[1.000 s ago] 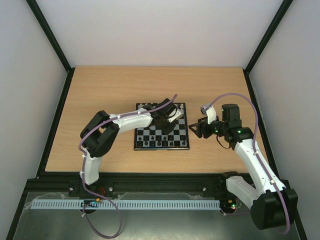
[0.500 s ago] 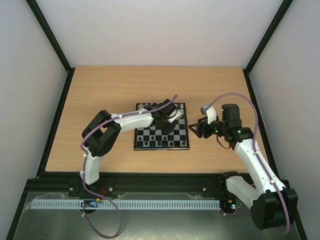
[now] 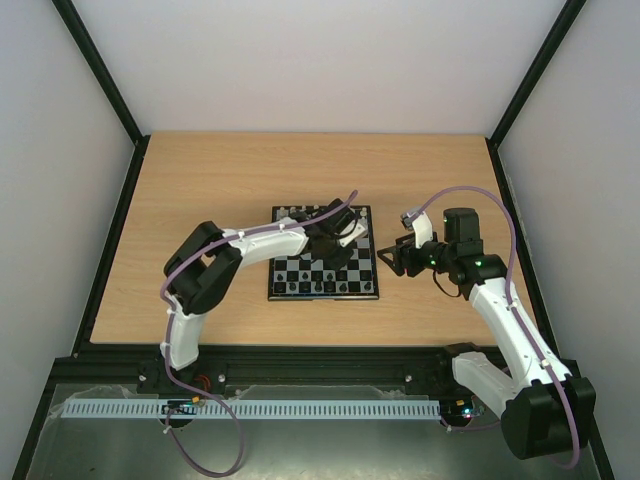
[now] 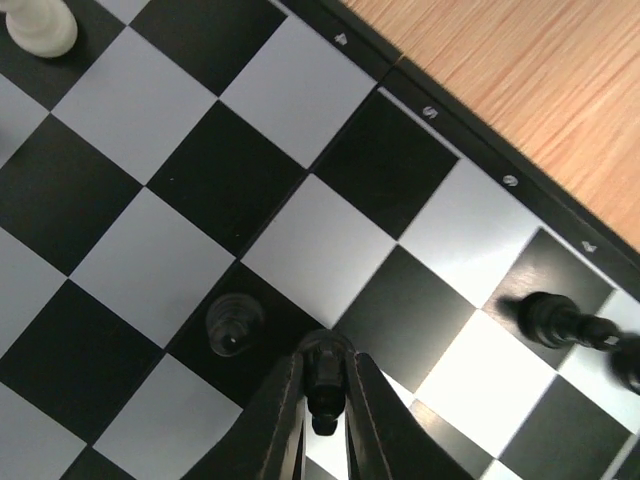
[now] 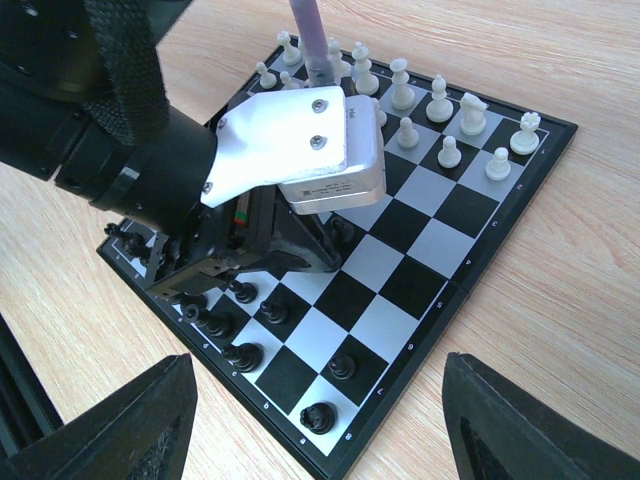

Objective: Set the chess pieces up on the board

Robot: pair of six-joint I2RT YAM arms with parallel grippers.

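The board (image 3: 323, 297) lies at the table's middle. White chess pieces (image 5: 440, 100) stand in its far rows and black chess pieces (image 5: 240, 355) in its near rows. My left gripper (image 4: 325, 400) is shut on a small black piece (image 4: 326, 375) and holds it low over the squares (image 4: 320, 240), next to a standing black pawn (image 4: 232, 325). From above, the left gripper (image 3: 335, 250) sits over the board's right half. My right gripper (image 3: 388, 257) is open and empty, hovering just off the board's right edge; its fingers (image 5: 110, 430) frame the board (image 5: 410, 285).
Bare wooden table (image 3: 200, 190) surrounds the board. Black frame posts and pale walls close in the sides. A white pawn (image 4: 40, 25) and another black piece (image 4: 560, 320) stand near the left gripper. The left arm (image 5: 290, 140) covers the board's middle in the right wrist view.
The left arm has edged very slightly over the board with the black piece still in its jaws. The right arm has not moved.
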